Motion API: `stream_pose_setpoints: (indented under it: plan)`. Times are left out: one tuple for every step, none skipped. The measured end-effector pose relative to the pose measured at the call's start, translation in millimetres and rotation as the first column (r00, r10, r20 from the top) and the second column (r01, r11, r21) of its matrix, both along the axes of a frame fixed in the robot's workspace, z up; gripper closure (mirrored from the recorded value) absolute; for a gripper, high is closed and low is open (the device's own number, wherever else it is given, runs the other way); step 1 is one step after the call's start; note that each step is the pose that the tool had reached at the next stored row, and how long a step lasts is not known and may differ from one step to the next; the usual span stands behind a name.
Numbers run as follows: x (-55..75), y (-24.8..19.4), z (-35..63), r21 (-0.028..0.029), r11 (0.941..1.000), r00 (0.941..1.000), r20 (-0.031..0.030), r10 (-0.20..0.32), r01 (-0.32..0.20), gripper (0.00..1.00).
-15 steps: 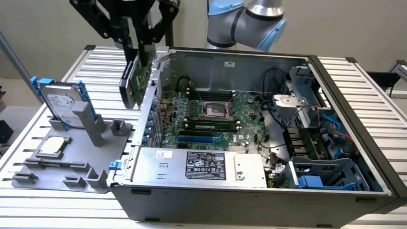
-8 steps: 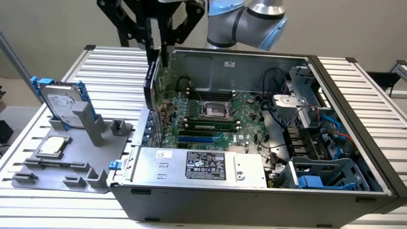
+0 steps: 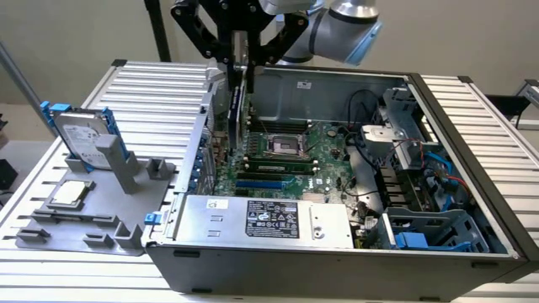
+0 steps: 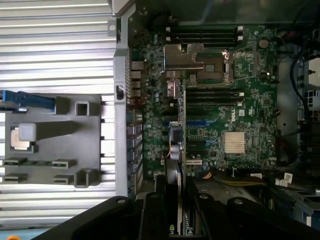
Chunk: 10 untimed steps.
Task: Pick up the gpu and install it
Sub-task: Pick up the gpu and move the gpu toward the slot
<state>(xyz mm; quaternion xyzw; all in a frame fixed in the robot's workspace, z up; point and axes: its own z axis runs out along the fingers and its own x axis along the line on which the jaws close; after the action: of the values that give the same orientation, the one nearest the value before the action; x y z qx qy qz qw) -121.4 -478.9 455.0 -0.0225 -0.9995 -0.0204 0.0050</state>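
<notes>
The gripper (image 3: pixel 242 60) hangs over the open computer case (image 3: pixel 337 271); its fingers (image 4: pixel 159 210) are closed tight on the upper edge of the gpu (image 3: pixel 238 110), with no gap showing beside the card; the gpu is off the table, in the air, directly beneath the tool and inside the case's open top.

The card shows edge-on in both views, a thin dark strip running down from the fingers toward the motherboard (image 3: pixel 324 148); its long axis appears closer to upright than flat, and its lower end sits above the board, not seated in anything. Just below and slightly toward the camera lies the blue slot (image 3: pixel 262 185), which runs across the exterior view from left to right; the card's thin face seems to stand crosswise to that line, though I cannot tell the exact angle.

Room is narrow on the exterior view's left, where the case's rear wall (image 3: pixel 201 158) stands just beside the card; the power supply (image 3: pixel 261 218) bounds the near side; the processor socket (image 3: pixel 282 146) and the cables (image 3: pixel 370 170) lie to the exterior view's right, with open board between.

Well apart, outside the case on the exterior view's left, the grey fixture tray (image 3: pixel 84 221) carries the hard drive (image 3: pixel 80 136) and the processor chip (image 3: pixel 72 192).
</notes>
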Motion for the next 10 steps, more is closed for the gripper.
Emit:
stream_pose_setpoints:
  plan:
    - [4.5,0.6,-1.7,-0.0003,1.0,1.0,0.0,0.0,0.0,0.73]
    - [9.0,1.3,-3.3,-0.0006,1.0,1.0,0.0,0.0,0.0,0.73]
    - [13.5,1.9,-5.0,-0.001,1.0,1.0,0.0,0.0,0.0,0.73]
    - [18.1,2.5,-6.7,-0.0013,1.0,1.0,0.0,0.0,0.0,0.73]
    - [22.6,3.2,-8.3,-0.0017,1.0,1.0,-0.0001,0.0,0.0,0.73]
    - [27.2,3.9,-10.0,-0.0021,1.0,1.0,0.0,0.0,0.0,0.73]
    - [31.5,4.7,-11.6,-0.0024,1.0,1.0,0.0,0.0,0.0,0.73]
    - [36.3,5.7,-13.3,-0.0027,1.0,1.0,0.0,0.0,0.0,0.73]
    - [40.9,6.7,-15.0,-0.0032,1.0,1.0,0.0,0.0,0.0,0.73]
    - [45.4,7.8,-16.7,-0.0036,1.0,1.0,0.0,0.0,0.0,0.73]
